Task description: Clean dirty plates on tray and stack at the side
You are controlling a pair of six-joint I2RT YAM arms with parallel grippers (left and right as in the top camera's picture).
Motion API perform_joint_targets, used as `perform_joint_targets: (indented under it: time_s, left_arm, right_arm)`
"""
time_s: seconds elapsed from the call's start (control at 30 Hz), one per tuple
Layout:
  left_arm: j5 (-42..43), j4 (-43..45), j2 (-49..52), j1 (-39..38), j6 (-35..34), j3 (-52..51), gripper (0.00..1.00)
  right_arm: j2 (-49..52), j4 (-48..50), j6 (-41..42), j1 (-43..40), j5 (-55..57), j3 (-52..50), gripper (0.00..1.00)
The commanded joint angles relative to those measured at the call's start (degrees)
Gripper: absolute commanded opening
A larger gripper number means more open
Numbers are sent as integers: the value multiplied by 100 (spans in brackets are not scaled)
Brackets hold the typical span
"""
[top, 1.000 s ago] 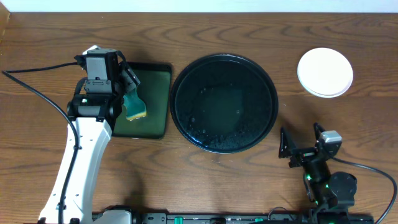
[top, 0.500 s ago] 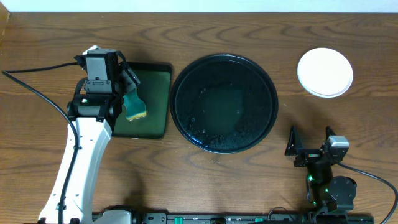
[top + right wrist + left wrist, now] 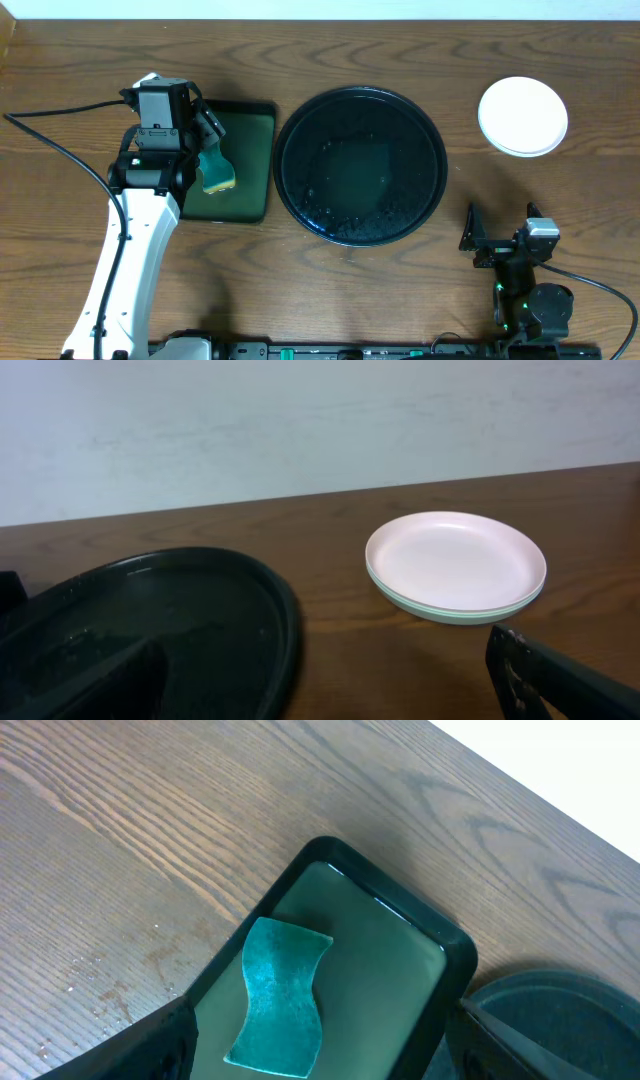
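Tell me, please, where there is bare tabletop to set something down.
Bare wood lies between the black tray and the plate stack, along the far edge, and in front of that tray. The left is crowded: the left gripper hangs over the green tray and sponge.

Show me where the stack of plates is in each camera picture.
Overhead: plate stack, upper right.
Left wrist: not in it.
Right wrist: plate stack, right of centre.
Shared landmark: the round black tray, in all three views.
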Motion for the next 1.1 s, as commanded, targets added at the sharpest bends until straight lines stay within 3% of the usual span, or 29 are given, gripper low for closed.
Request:
perform_joint_targets:
  time_s: [0.0, 0.43, 0.67, 1.07]
  left_arm:
    - [-9, -4, 22, 20, 57, 55, 80]
    - [-9, -4, 22, 20, 57, 55, 80]
    - [-9, -4, 22, 20, 57, 55, 80]
    - [-9, -4, 22, 20, 57, 55, 80]
  right_arm:
    - [-42, -26, -81, -28, 90, -11, 99]
    - [-42, -24, -83, -26, 90, -11, 99]
    - [-42, -35, -1390, -66, 205, -11, 99]
    - [-42, -26, -955, -61, 101, -11, 99]
